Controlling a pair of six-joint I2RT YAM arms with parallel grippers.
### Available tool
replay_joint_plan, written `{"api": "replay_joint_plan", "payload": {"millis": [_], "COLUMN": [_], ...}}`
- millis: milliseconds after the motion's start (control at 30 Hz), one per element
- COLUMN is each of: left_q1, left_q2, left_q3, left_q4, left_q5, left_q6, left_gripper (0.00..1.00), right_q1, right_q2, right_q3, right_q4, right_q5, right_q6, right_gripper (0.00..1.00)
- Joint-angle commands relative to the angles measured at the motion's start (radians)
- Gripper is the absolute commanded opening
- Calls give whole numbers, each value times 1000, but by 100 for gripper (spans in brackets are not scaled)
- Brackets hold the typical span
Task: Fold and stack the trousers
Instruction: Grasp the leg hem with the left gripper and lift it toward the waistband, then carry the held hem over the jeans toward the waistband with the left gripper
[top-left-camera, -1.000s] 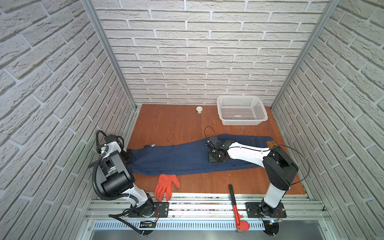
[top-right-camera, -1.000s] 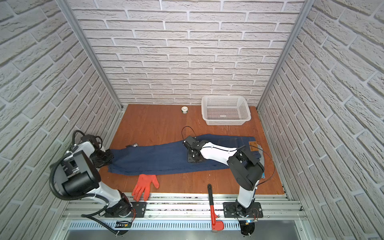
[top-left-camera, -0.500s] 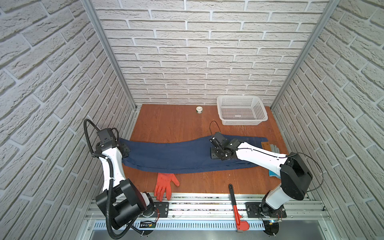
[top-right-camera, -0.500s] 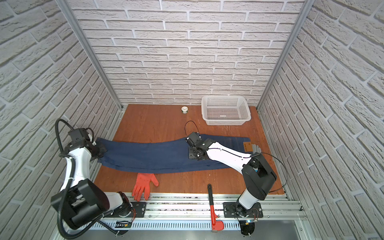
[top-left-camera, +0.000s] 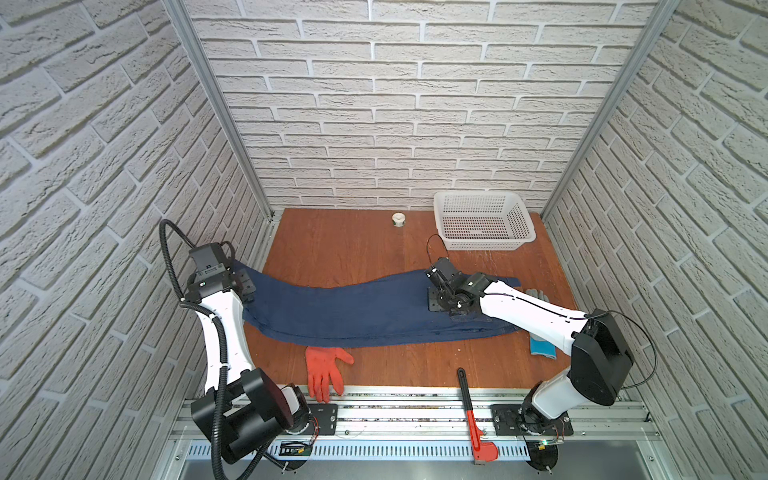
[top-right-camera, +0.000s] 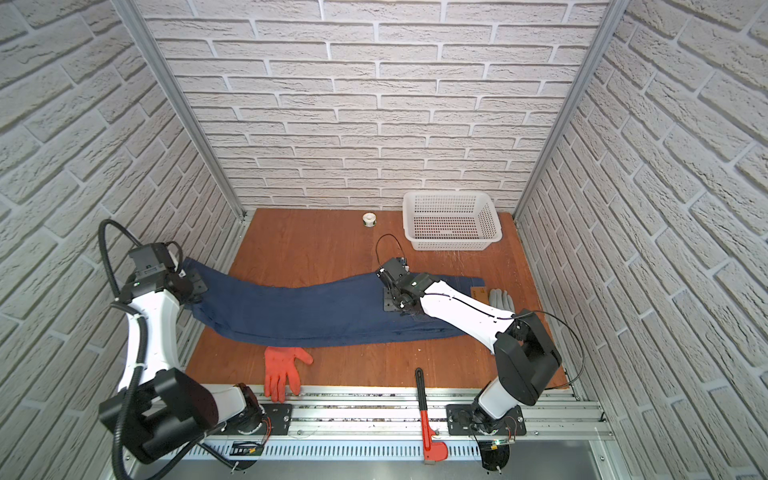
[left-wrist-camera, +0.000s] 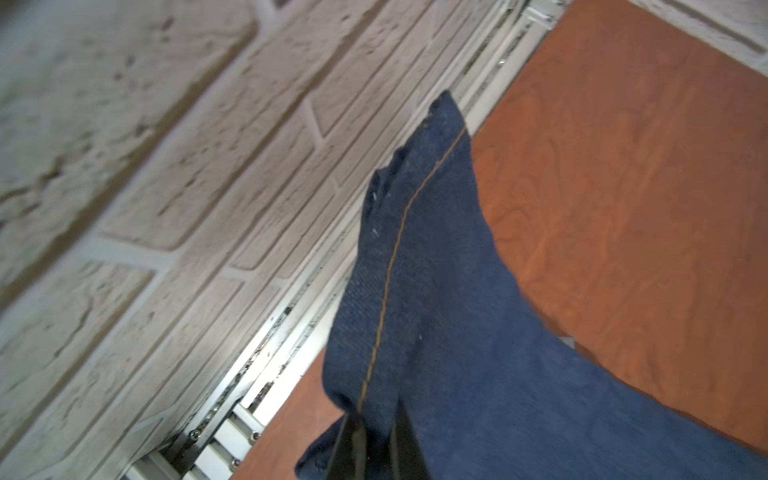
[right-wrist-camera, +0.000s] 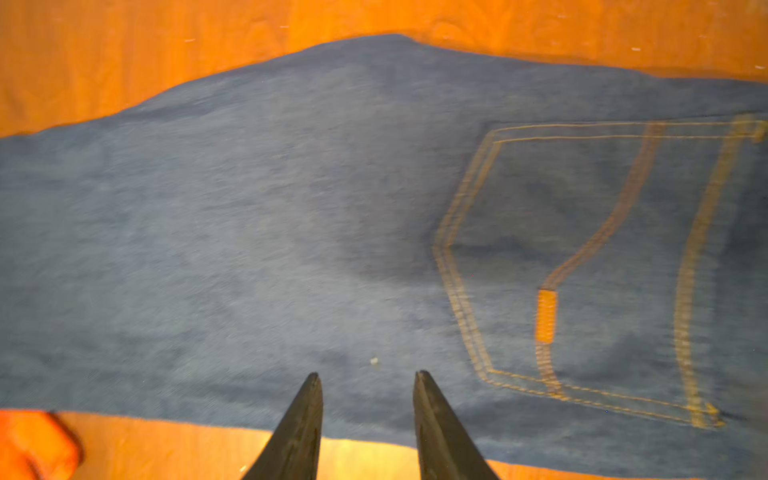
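Folding: left hand (left-wrist-camera: 376, 434) clenched on jeans (top-left-camera: 353, 316) hem; right hand (right-wrist-camera: 368, 386) parted, empty, beside back pocket (right-wrist-camera: 582, 270). Next, probably: carry hem to pocket.

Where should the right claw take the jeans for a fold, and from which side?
Probably at the waistband, from above at the right end. The jeans stretch across the table, their left end lifted off it, and the left claw is shut on the leg hem, so the waist is the matching free end. The right claw hangs open over the thigh beside the back pocket.
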Motion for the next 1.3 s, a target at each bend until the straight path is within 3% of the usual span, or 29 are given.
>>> {"api": "replay_joint_plan", "payload": {"millis": [0,133,333,500,700,1033,1267], "left_q1": [-100,-251,-505,-787,-1064,-1304,-1334], "left_q2": [-95,-181,-275,-261,-89,216,390], "left_q3": [8,-20,-127,-198,-183,-114,-69], "left_q4": [-20,-36,10,140,277,468,534], "left_q5": [34,80,61,-99,-305,-520,-542], "left_q6": [-50,-154,-420,-591,-685,-774,-818], "left_gripper": [0,0,0,0,0,0,0], "right_q1": [-57,-125,-208,-262,-308,-347,-348], "right_q2": [-34,-53,-93,-128,-162,-221,-237], "right_q3": [-40,-73,-105,-116,-128,-151,-163], "right_q4": [2,14,28,24,19,3,1], "right_q5": [12,-2,-18,-23,-29,-35,-56], "right_q6": [-28,-43,-65,-85,-99,-116,-111], "right_gripper": [39,39,39,39,39,39,39]}}
